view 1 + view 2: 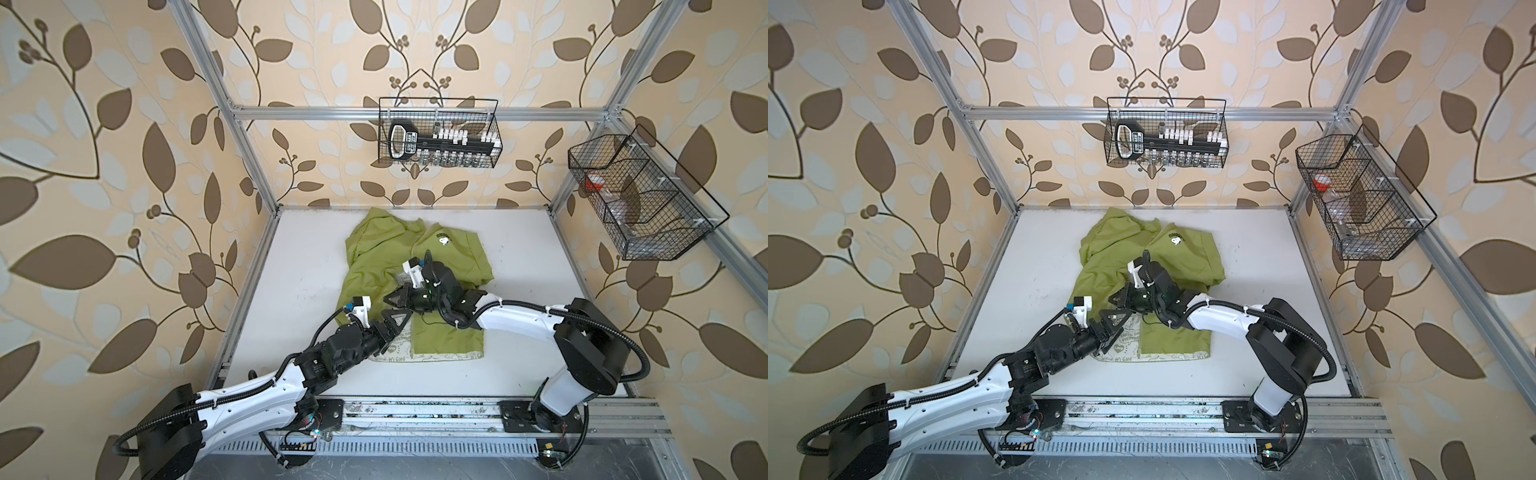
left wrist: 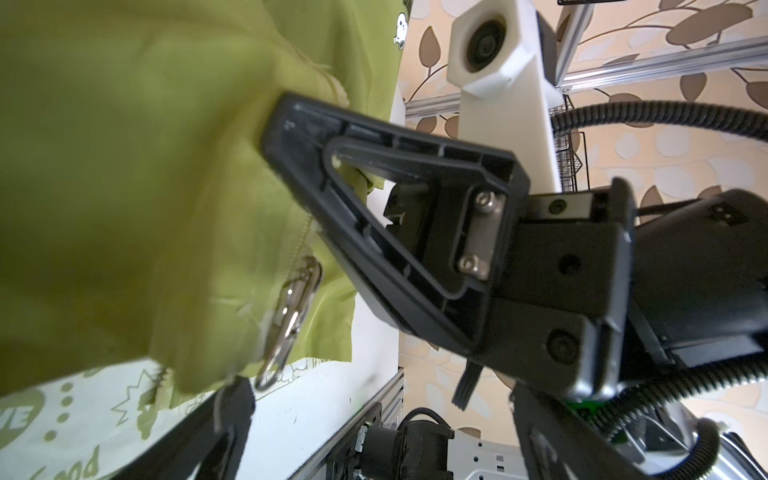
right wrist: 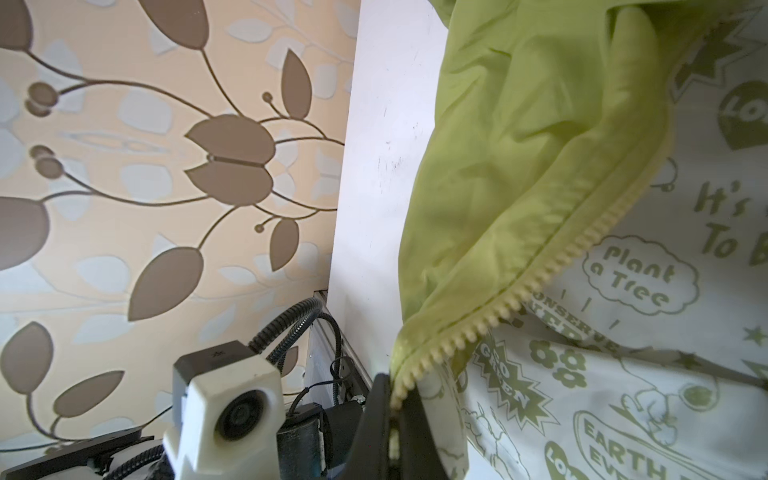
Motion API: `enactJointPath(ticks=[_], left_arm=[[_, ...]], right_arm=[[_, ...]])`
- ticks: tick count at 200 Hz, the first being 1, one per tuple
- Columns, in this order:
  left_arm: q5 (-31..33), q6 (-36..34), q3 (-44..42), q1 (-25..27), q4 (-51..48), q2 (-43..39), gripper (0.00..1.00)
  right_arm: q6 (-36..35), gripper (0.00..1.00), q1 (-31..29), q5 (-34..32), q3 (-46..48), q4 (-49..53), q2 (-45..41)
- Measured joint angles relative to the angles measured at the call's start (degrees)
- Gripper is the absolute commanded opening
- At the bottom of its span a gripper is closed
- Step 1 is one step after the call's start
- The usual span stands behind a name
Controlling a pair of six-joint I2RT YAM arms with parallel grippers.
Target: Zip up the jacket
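I saw the jacket (image 1: 374, 257) (image 1: 1108, 249) lying spread on the white tabletop (image 1: 299, 316) (image 1: 1025, 307), around its middle. Its upper end reached close to the far edge and its hem pointed toward the near edge. Toward the hem the front lay parted. There the white printed lining (image 1: 397, 337) (image 1: 1126, 338) showed beside the green panel on the right-edge side.

My right end effector (image 1: 392, 298) (image 1: 1116, 298) reached in from the right edge to the middle of the jacket, and its jaws were pinched together on the green zipper edge. In the right wrist view, the pale zipper teeth (image 3: 561, 266) ran along that edge straight into the closed end effector (image 3: 392, 419). The green cloth was raised off the lining (image 3: 623, 374) there.

My left end effector (image 1: 397, 332) (image 1: 1115, 330) sat just on the near-edge side of the right one, above the lining close to the hem. Its jaws were spread wide and gripped nothing.

In the left wrist view, the right end effector (image 2: 291, 137) pressed into the green cloth (image 2: 124, 166). A metal zipper pull (image 2: 291, 316) hung at the end of a run of teeth just beside it. The pull was blurred, and I could not tell which panel carried it.
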State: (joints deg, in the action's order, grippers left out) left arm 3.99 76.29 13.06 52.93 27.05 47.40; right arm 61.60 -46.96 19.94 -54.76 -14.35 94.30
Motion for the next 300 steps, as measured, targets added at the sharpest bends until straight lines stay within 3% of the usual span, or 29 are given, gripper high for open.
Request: enactJointPath(ticks=[41, 108, 192, 275, 300], left_arm=[[1.29, -3.30, -0.11, 0.00, 2.21, 1.53, 0.99], [2.93, -8.24, -0.94, 0.00, 2.60, -3.06, 0.95], [7.17, -8.11, -3.96, -3.61, 2.89, -8.09, 0.94], [6.75, -7.41, -3.93, -4.28, 3.21, -6.88, 0.70], [6.71, -7.48, -3.93, -4.28, 3.41, -6.91, 0.72]], right_arm=[[0.94, 0.00, 0.37, 0.04, 0.09, 0.02, -0.22], [1.27, 0.00, 0.48, 0.11, 0.11, 1.90, -2.60], [2.08, 0.00, 0.42, 2.43, 0.13, 2.64, -2.89], [3.19, 0.00, 0.61, 3.04, 1.55, 2.49, -4.35], [4.02, 0.00, 0.94, 3.08, 1.55, 2.05, -4.35]])
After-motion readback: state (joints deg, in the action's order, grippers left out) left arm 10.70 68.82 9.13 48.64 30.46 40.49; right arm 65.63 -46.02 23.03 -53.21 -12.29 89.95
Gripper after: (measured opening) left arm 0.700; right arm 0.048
